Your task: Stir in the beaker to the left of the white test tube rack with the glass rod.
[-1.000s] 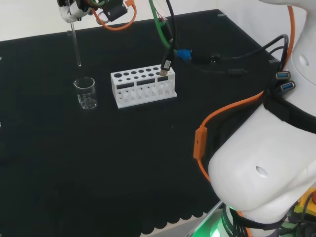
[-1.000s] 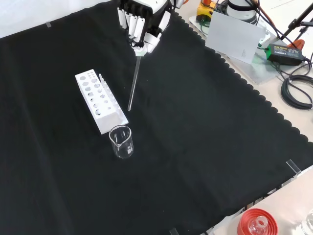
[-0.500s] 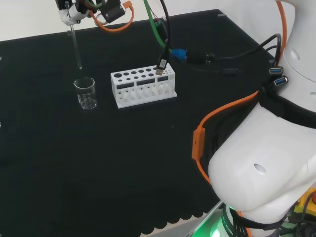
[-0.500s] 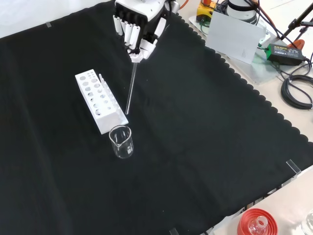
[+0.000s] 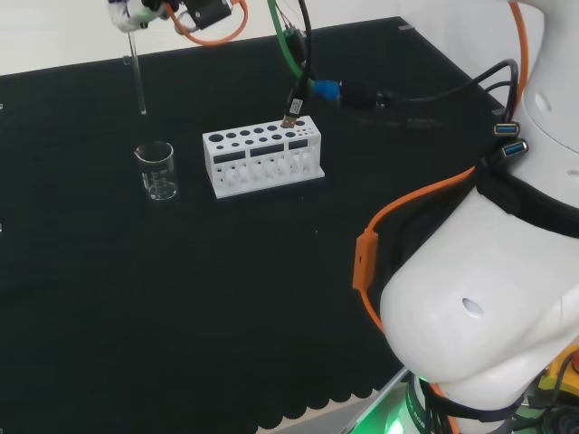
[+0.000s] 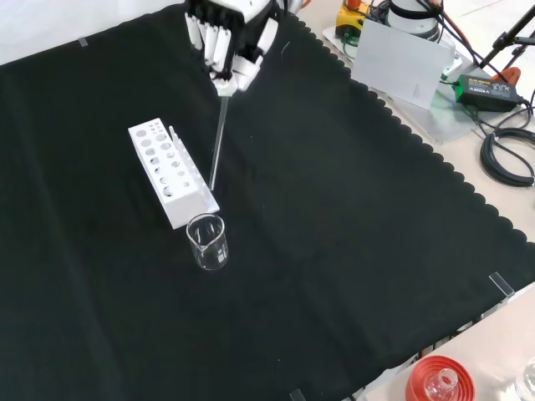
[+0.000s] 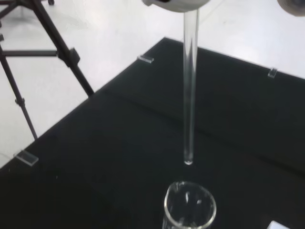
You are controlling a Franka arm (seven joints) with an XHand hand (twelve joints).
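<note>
The robot hand (image 6: 224, 42), fingers curled, pinches the glass rod (image 6: 216, 144) upright above the beaker (image 6: 207, 241).

white rack (image 5: 263, 158), clear beaker (image 5: 157, 170), black cloth (image 6: 334, 217).

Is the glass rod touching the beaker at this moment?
Apart. In the head view, the glass rod ends clearly above the beaker, with black cloth visible between its tip and the rim.

A robotics lab: bench draped in black cloth (image 6: 351, 251), white test tube rack (image 6: 165, 171) and clear glass beaker (image 6: 207, 242) on it, white robot arm (image 5: 479, 298) with orange cabling, tripod legs (image 7: 45, 52) on the pale floor, power supply (image 6: 481, 88) and coiled cables at the edge.
</note>
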